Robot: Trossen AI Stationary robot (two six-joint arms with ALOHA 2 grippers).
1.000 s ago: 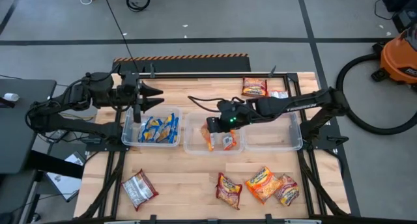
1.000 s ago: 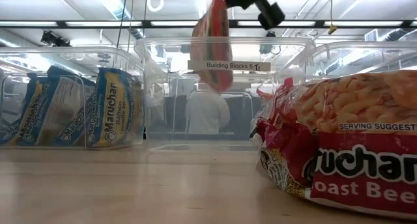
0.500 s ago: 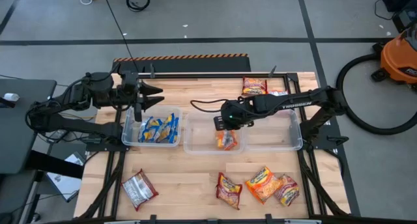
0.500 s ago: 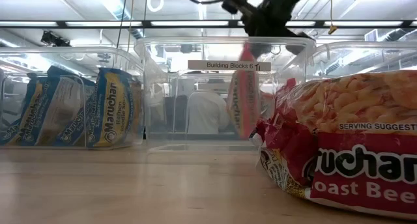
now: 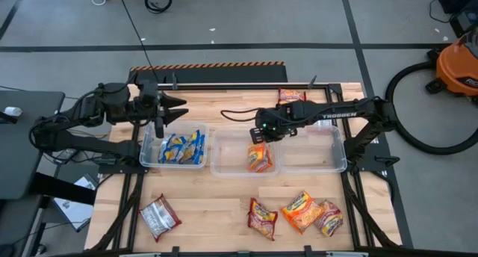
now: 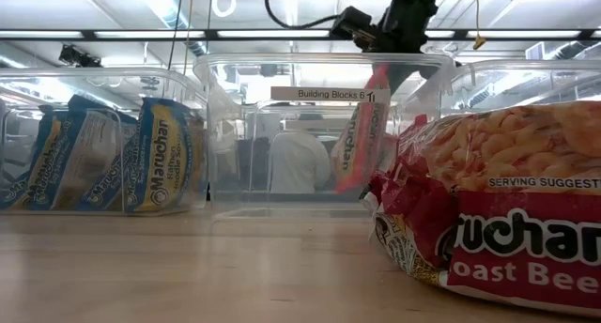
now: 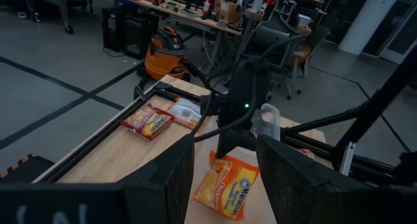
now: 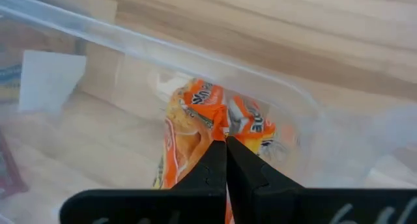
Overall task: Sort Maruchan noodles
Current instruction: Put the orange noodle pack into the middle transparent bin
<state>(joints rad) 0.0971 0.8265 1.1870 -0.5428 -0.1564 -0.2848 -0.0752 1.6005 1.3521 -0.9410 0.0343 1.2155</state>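
Hanging over the middle bin (image 5: 224,161), the right gripper (image 5: 261,132) has its fingers (image 8: 225,160) pressed together, tips meeting on the top edge of an orange packet (image 5: 259,157). In the right wrist view the fingers meet exactly at that crinkled edge, and the packet drops away below them inside the bin's clear wall.

Orientation: the low view shows the orange packet (image 6: 362,135) standing nearly upright, long axis close to vertical, top leaning right toward the gripper (image 6: 380,55). From above it looks like a short flat patch at the bin's right end.

The left gripper (image 5: 176,107) waits over the far edge of the left bin (image 5: 149,154), fingers (image 7: 171,178) spread and empty. Blue packets (image 5: 184,147) fill that bin; in the low view they stand on edge.

View differences: only the high view shows all the loose packets: a silver-red one (image 5: 159,216) at the near left of the table (image 5: 216,205), three orange and red ones (image 5: 297,211) at the near right, and one more (image 5: 292,98) at the far edge. The left wrist view sees the right arm's gripper from the front, above the orange packet (image 7: 226,183).
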